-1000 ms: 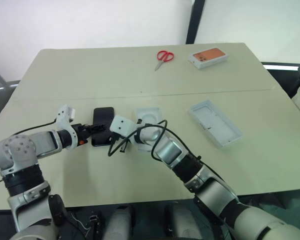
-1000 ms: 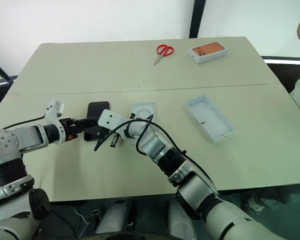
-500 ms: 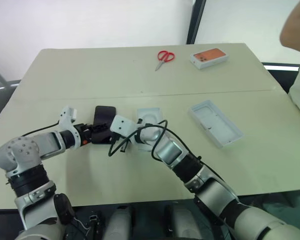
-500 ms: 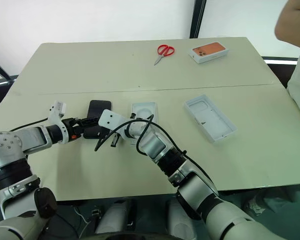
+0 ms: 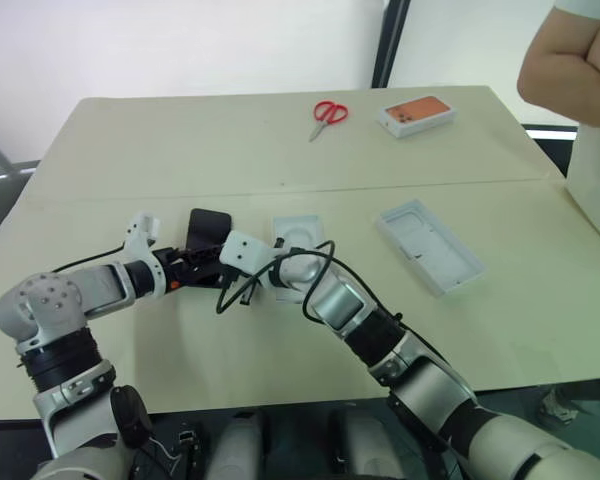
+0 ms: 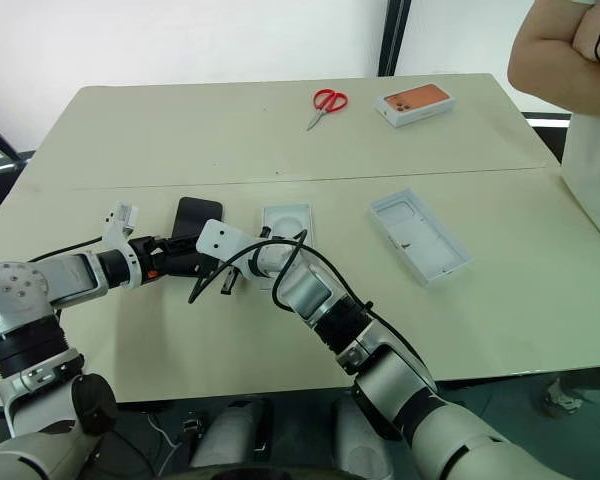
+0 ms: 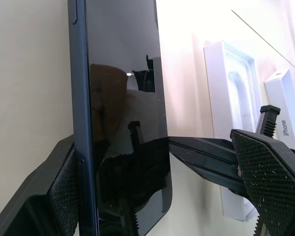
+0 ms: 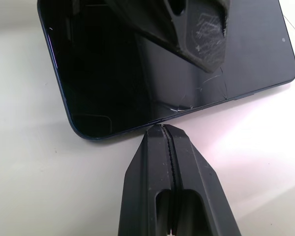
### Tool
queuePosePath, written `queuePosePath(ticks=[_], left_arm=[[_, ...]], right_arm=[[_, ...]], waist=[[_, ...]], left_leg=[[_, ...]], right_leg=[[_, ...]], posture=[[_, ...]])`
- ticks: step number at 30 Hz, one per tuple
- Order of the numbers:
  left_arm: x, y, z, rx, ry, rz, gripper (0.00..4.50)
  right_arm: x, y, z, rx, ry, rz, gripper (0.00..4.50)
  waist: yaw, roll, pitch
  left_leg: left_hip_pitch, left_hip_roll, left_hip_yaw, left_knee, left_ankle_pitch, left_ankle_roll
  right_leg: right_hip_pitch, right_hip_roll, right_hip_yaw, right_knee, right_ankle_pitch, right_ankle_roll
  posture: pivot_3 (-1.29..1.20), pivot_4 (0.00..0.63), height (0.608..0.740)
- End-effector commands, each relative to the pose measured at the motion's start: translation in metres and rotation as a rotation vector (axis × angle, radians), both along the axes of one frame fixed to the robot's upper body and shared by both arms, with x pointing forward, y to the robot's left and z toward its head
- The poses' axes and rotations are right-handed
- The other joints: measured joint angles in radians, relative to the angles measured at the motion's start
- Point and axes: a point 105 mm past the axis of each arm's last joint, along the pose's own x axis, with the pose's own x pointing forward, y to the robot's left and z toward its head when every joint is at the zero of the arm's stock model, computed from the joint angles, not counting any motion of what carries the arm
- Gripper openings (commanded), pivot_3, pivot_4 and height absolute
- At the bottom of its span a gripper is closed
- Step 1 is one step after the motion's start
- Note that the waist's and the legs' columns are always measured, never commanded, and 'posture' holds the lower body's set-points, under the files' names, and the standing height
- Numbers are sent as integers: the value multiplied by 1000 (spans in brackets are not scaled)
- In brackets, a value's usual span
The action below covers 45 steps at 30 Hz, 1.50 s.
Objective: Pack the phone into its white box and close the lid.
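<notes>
Phone (image 5: 206, 238): lies flat on the table (image 5: 180, 160), its near end between the two grippers and beside the insert tray (image 5: 298, 236).
Left gripper (image 7: 160, 196): fingers spread wide astride the phone's near end, one pad (image 7: 64, 191) against its left edge, the other pad (image 7: 263, 182) above its screen; nothing is clamped. I judge it is lining up a squeeze across the thickness, at the left edge.
Right gripper (image 8: 162, 130): fingers pressed together, tip touching the phone's edge, probably a stop to keep it from sliding.
White box (image 5: 430, 245): open, well apart on the robot's right; packing not yet begun.
Wrist views add: the pad contact and the fingertip on the edge.
Head views add: the layout, plus scissors (image 5: 328, 113) and orange-topped box (image 5: 416, 114) at the far side.
</notes>
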Motion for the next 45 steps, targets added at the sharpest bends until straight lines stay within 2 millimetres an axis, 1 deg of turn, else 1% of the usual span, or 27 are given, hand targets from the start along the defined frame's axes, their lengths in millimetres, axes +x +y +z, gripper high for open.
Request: queuePosePath(ticks=[1,2,3,4,16,19,29,32,33,41,45], left_arm=[[0,2,14,-10,-51,-2,3583],[1,2,14,-12,-53,1,3133],[1,3,14,-11,-54,5,2527],[1,4,14,-10,-54,10,2183],[0,9,15,-31,-64,39,2183],[-1,9,15,-32,-65,41,1307],[-1,10,15,-37,-65,46,1307],[-1,9,15,-42,-67,43,512],[-1,9,16,-43,-68,42,81],[-1,8,17,-46,-72,44,33],[0,9,24,-90,-102,53,33]], right_arm=[[-6,6,3,15,-12,27,0],[-6,6,4,15,-12,27,0],[-6,6,3,14,-13,27,0],[-6,6,3,13,-13,27,0],[-5,6,4,9,-18,32,0],[-5,6,4,8,-21,33,0],[-5,5,5,5,-27,34,0],[-5,5,5,4,-29,32,0],[-5,5,5,4,-30,32,0],[-4,3,7,-3,-49,30,0],[2,-1,21,11,-93,15,0]], waist=[[0,0,0],[-1,0,0],[0,0,0],[-1,0,0],[-3,0,0],[-3,0,0],[-3,0,0],[-3,0,0],[-3,0,0],[-3,0,0],[-3,0,0]], left_leg=[[0,0,0,0,0,0],[0,0,0,0,0,0],[0,0,0,0,0,0],[0,0,0,0,0,0],[0,0,0,0,0,0],[0,0,0,0,0,0],[0,0,0,0,0,0],[0,0,0,0,0,0],[0,0,0,0,0,0],[0,1,0,0,0,0],[0,0,0,0,0,0]], right_leg=[[0,0,0,0,0,0],[0,0,0,0,0,0],[0,0,0,0,0,0],[0,0,0,0,0,0],[0,0,0,0,0,0],[0,0,0,0,0,0],[0,0,0,0,0,0],[0,0,0,0,0,0],[0,0,0,0,0,0],[0,0,0,0,0,0],[-1,0,0,0,0,0]], posture=[[0,150,740],[0,150,740],[0,150,740],[0,150,740],[0,150,740],[0,150,740],[0,150,740],[0,150,740],[0,150,740],[0,150,740],[0,150,740]])
